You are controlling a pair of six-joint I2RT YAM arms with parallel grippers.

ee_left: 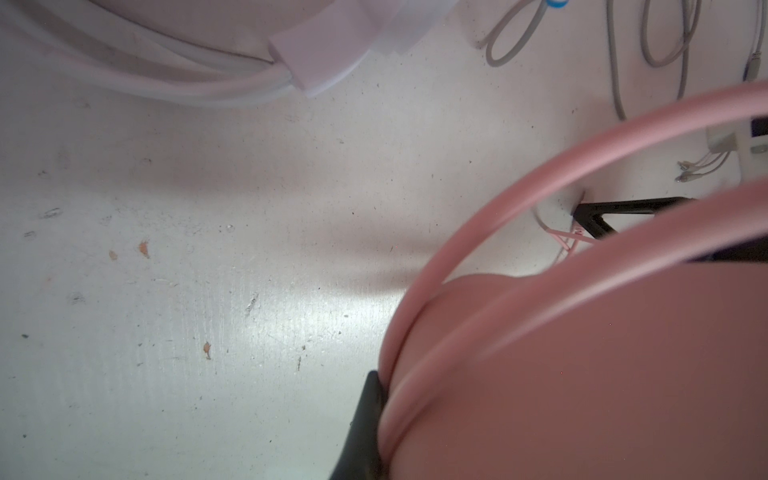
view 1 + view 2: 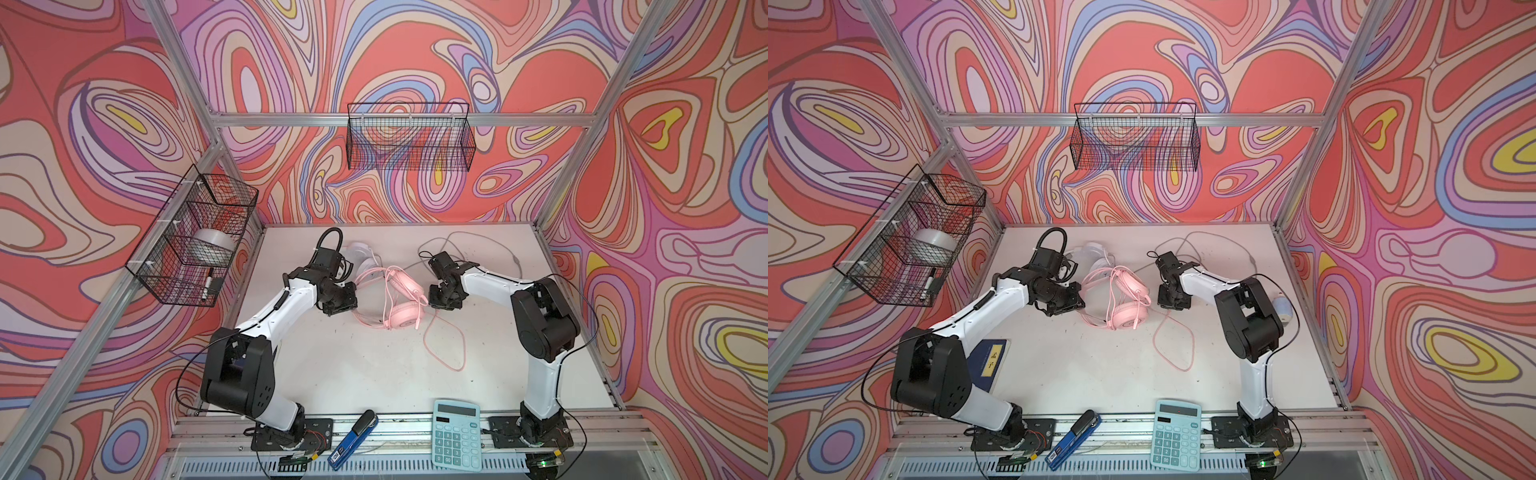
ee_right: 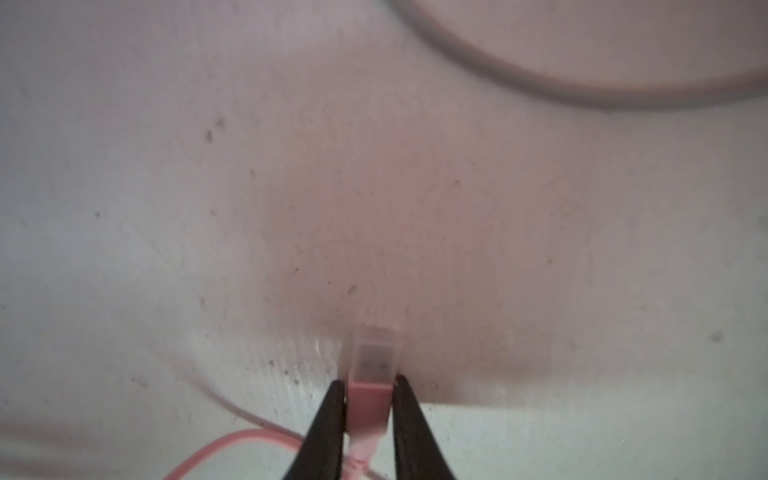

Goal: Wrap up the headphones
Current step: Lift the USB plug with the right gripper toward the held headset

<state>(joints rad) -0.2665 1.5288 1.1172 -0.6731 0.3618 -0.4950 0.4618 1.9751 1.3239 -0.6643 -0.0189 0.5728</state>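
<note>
1. Find the pink headset (image 2: 405,318) lying mid-table on the white table (image 2: 374,374), between the two grippers in both top views.
2. See the white headset (image 2: 360,250) just behind it, partly hidden by the left arm.
3. Note the left gripper (image 2: 351,305) pressed together on the pink headband (image 1: 540,174), one dark finger (image 1: 368,415) against it.
4. Note the right gripper (image 3: 370,380) pinching the pink plug (image 3: 372,359) by its sides, clear cap forward.
5. Trace the pink cord (image 3: 241,433) looping loose on the table, and the grey cord (image 3: 582,93) curving beyond the right gripper.
</note>
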